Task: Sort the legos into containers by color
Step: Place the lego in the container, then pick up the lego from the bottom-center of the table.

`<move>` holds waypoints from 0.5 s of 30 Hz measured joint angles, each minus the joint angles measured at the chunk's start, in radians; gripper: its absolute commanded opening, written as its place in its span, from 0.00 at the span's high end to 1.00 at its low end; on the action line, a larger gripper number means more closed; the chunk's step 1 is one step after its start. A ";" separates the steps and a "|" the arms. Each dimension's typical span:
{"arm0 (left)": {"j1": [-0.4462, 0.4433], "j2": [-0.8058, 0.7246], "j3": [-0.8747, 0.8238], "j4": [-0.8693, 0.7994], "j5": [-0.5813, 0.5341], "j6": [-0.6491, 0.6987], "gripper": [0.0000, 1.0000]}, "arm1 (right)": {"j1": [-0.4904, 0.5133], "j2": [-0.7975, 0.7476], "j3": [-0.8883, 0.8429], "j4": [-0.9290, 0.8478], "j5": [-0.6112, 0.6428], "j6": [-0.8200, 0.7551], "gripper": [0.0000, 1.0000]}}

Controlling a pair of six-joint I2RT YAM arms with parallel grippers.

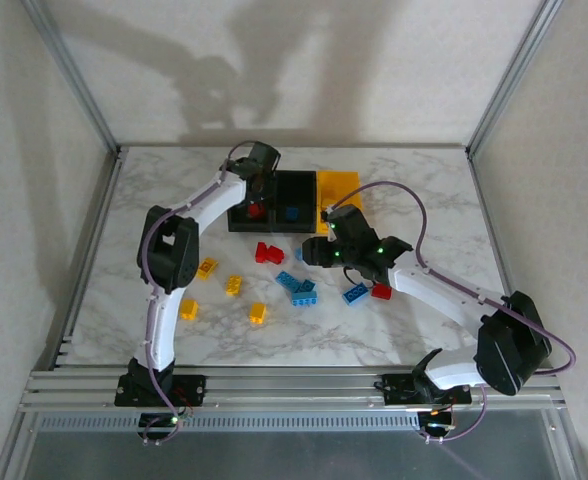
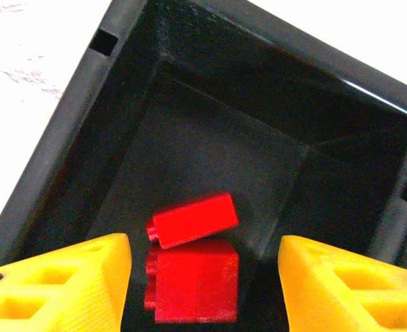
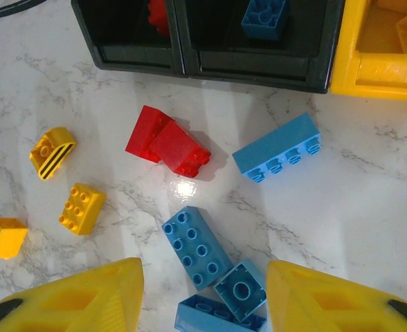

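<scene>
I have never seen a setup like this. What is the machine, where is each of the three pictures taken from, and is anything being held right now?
These are two robot arms bolted at the near edge of a marbled table. One picture looks down from above and behind them. The other two come from a camera on each wrist, so the yellow wedges at the bottom are that arm's own fingers.

The left gripper is open over a black bin that has two red bricks inside. The right gripper is open above loose blue bricks on the table. The middle black bin contains one blue brick, and a yellow bin sits next to it. A red pair and yellow bricks also lie loose. Nothing is held.
</scene>
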 measured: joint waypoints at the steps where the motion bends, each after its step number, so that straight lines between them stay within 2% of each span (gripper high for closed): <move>1: -0.003 -0.019 -0.014 0.007 0.006 0.001 0.42 | 0.000 -0.003 0.000 0.000 0.005 -0.001 0.50; 7: -0.034 -0.194 -0.145 0.064 0.056 0.014 0.41 | 0.000 -0.008 0.000 -0.019 0.015 -0.003 0.50; 15: -0.095 -0.449 -0.441 0.150 0.126 0.048 0.41 | 0.000 -0.015 0.000 -0.034 0.020 -0.003 0.48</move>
